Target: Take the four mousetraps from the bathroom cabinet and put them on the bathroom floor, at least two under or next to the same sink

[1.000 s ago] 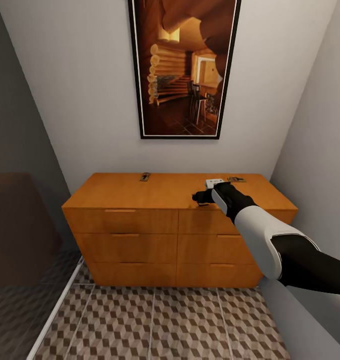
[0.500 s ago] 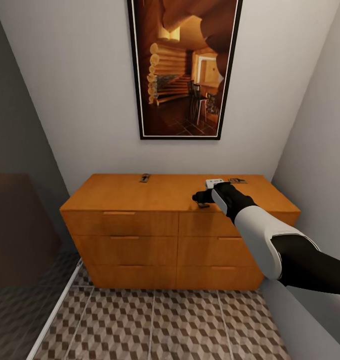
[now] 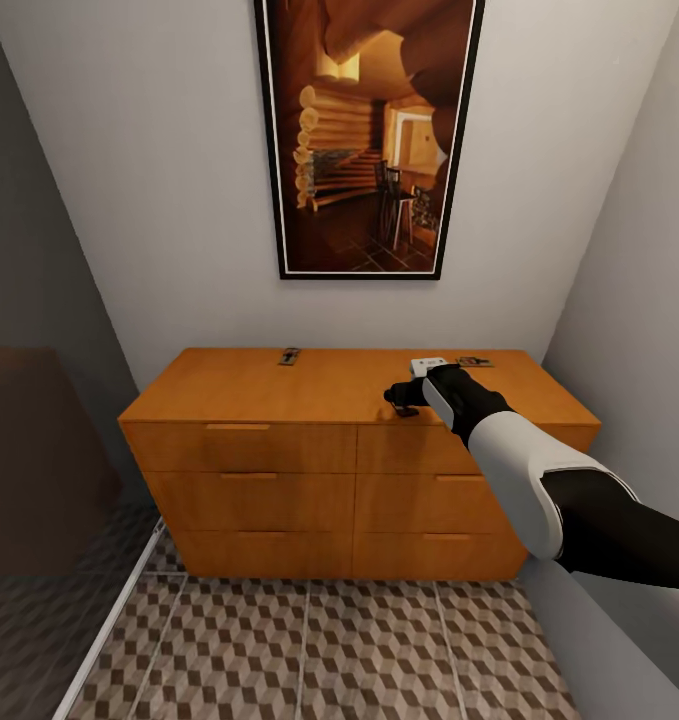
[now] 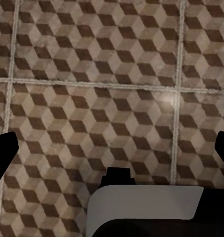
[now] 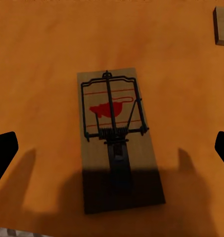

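The head camera stands back, looking forward and down at the cabinet against the wall. The right wrist camera hangs close over the cabinet's top near its front edge, sharing that surface. The left wrist camera faces straight down at the bathroom floor, fairly near.

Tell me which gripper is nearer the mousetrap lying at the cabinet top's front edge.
Right. The right gripper hovers directly above that mousetrap on the cabinet, fingers open to either side. The left gripper points down at the bathroom floor, away from the cabinet top.
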{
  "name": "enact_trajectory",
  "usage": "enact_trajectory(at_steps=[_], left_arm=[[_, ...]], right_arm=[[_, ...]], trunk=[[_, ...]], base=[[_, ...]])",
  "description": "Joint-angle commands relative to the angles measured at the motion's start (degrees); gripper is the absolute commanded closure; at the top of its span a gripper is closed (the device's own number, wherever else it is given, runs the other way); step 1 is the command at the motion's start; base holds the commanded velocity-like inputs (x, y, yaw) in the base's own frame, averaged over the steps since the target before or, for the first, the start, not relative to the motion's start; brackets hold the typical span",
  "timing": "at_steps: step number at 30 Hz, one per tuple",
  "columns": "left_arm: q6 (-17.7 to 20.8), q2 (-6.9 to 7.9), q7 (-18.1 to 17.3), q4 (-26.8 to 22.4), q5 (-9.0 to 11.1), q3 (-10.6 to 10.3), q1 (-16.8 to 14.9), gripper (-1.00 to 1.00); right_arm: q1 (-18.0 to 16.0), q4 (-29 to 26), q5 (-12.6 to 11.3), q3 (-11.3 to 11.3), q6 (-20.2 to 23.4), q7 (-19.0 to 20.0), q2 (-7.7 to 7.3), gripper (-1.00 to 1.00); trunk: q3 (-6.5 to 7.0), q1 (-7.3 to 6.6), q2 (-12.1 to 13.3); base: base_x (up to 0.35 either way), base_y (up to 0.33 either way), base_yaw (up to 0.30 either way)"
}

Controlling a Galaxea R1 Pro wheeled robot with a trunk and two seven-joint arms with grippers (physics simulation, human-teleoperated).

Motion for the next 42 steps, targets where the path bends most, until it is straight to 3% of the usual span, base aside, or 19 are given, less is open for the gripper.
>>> enact_trajectory(at_steps=[1, 42], left_arm=[[-0.16, 0.0, 0.11, 0.01, 0.06, 0.01, -0.02, -1.0], [-0.16, -0.08, 0.11, 0.03, 0.06, -0.01, -0.02, -1.0]], right_arm=[[-0.02, -0.1, 0.22, 0.15, 0.33, 0.2, -0.03, -1.0], [-0.02, -0.02, 0.22, 0.15, 0.33, 0.2, -0.08, -1.0]], trunk=[[-0.05, 0.0, -0.03], [-1.75, 0.0, -0.03]], base=[[0.0, 0.0, 0.0], [0.0, 0.0, 0.0]])
